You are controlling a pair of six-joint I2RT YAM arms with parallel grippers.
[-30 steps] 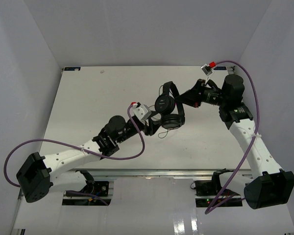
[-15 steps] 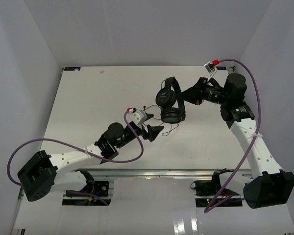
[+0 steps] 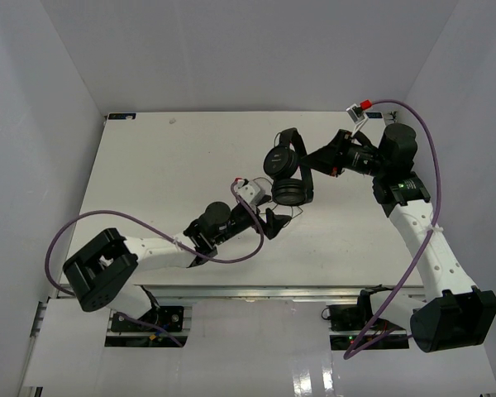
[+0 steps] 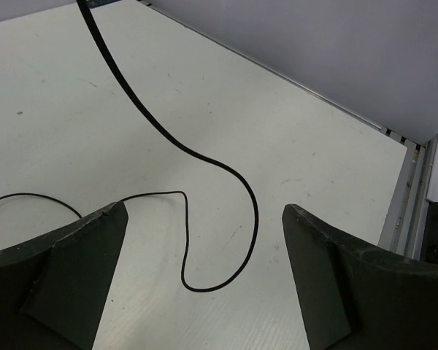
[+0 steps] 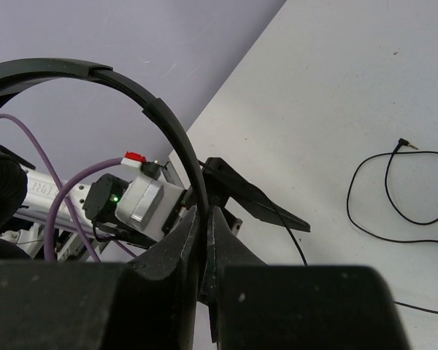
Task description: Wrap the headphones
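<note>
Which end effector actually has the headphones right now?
The right end effector: it grips the headphones by the headband. The left end effector is open above the loose cable.

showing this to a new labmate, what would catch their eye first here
First, the black headphones right of the table's middle, their headband pinched in the right claw. Next, the left claw, wide open near the front, with the thin black cable looping loose on the white surface beneath it.

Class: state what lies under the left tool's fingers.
A loop of the headphones' cable lies on the table beneath the open left tool. Part of it is hidden behind one finger.
</note>
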